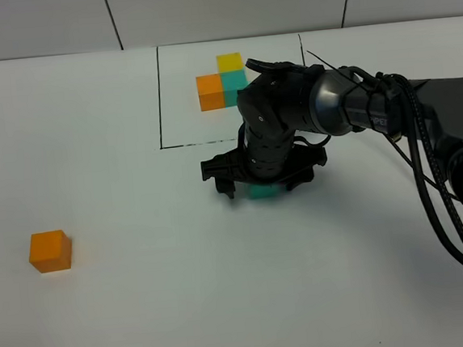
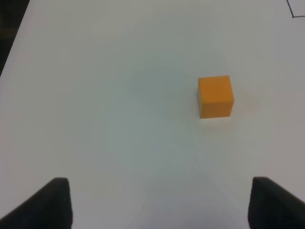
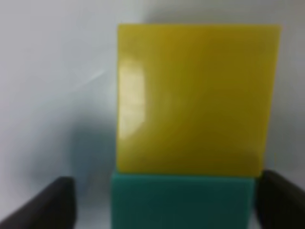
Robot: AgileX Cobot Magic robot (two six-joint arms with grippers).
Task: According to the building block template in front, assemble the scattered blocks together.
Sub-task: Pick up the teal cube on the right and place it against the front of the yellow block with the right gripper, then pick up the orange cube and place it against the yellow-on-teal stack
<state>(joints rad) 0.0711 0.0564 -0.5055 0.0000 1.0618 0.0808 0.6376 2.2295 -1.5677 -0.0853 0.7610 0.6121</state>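
The template [image 1: 160, 98] is a black-lined rectangle at the back with an orange [image 1: 210, 92], a teal [image 1: 234, 82] and a yellow cube [image 1: 229, 62] in an L. My right gripper [image 1: 263, 187] is low over the loose teal cube [image 1: 261, 192], just in front of the frame. In the right wrist view its jaws [image 3: 171, 205] are open and straddle the teal cube [image 3: 181, 200], which touches the loose yellow cube [image 3: 195, 100]. The yellow cube is hidden under the arm in the high view. The loose orange cube [image 1: 50, 251] sits far left. My left gripper [image 2: 159, 205] is open, short of the orange cube [image 2: 216, 96].
The right arm's black cables [image 1: 436, 196] trail along the table's right side. The white table [image 1: 186, 299] has a dark edge in the left wrist view [image 2: 9, 28]. A corner of the template's frame line shows in the left wrist view [image 2: 295, 12].
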